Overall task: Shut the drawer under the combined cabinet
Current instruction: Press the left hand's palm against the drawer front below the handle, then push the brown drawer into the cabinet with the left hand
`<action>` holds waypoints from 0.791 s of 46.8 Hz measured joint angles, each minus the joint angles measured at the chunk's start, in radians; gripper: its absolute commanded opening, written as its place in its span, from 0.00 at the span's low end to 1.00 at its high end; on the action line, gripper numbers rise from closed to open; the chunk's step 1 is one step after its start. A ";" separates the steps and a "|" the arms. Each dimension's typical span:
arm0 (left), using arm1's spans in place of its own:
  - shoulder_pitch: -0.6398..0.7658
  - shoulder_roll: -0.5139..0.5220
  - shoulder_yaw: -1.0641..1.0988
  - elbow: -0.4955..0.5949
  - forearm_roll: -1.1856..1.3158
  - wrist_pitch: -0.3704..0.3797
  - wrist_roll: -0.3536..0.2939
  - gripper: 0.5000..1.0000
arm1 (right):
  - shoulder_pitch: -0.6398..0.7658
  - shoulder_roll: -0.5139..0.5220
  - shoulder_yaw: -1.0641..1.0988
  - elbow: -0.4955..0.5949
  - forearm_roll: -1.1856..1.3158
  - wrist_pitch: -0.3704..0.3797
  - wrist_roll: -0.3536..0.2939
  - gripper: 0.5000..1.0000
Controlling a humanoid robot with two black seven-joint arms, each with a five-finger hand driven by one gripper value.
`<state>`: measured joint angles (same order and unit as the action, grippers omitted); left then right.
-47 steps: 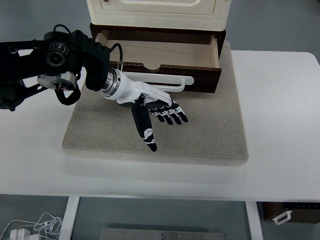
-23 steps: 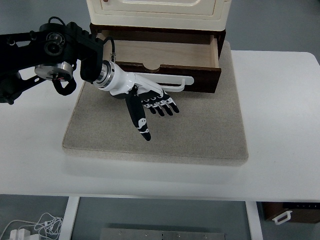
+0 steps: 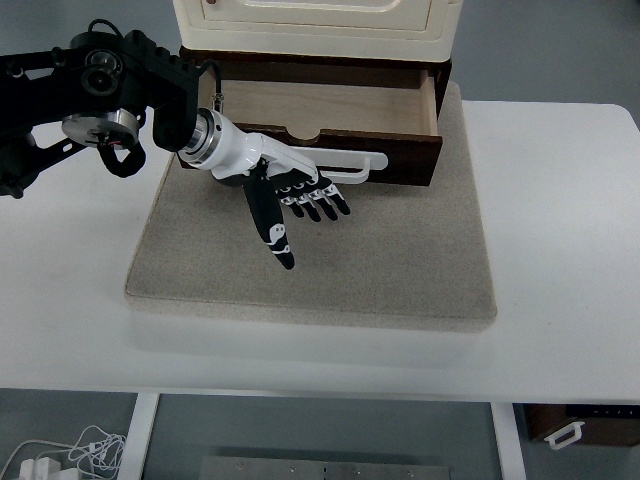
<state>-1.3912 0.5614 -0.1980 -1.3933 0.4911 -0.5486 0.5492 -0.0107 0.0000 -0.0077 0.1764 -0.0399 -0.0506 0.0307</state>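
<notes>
A cream cabinet [image 3: 310,25] stands at the back of the mat on a dark wooden base. Its drawer [image 3: 330,105] is pulled out toward me, showing a bare pale wooden floor. A white bar handle [image 3: 345,160] runs across the dark drawer front [image 3: 400,160]. My left hand [image 3: 290,205], white with black fingers, comes in from the left. It hovers flat and open just in front of the drawer front's left half, fingers [image 3: 325,203] spread and pointing right, thumb [image 3: 270,228] pointing toward me. It holds nothing. The right arm does not show.
The cabinet sits on a grey felt mat [image 3: 400,260] on a white table [image 3: 560,250]. My black left forearm [image 3: 90,95] crosses the table's left side. Cables [image 3: 60,455] lie on the floor below the table's front edge.
My left hand has drawn back up and to the left, closer to the drawer front. The drawer has not moved.
</notes>
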 measured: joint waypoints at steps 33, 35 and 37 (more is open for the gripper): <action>-0.038 -0.009 0.000 0.092 0.084 -0.062 0.000 0.99 | 0.000 0.000 0.000 0.000 0.000 0.000 0.000 0.90; -0.043 -0.010 0.000 0.102 0.084 -0.062 -0.001 0.99 | 0.000 0.000 0.000 0.001 0.000 0.000 0.000 0.90; -0.045 -0.010 0.000 0.108 0.084 -0.062 -0.001 0.99 | 0.000 0.000 0.000 0.001 0.000 0.000 0.000 0.90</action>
<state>-1.4361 0.5511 -0.1983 -1.2850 0.5755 -0.6107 0.5483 -0.0107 0.0000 -0.0077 0.1769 -0.0399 -0.0506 0.0307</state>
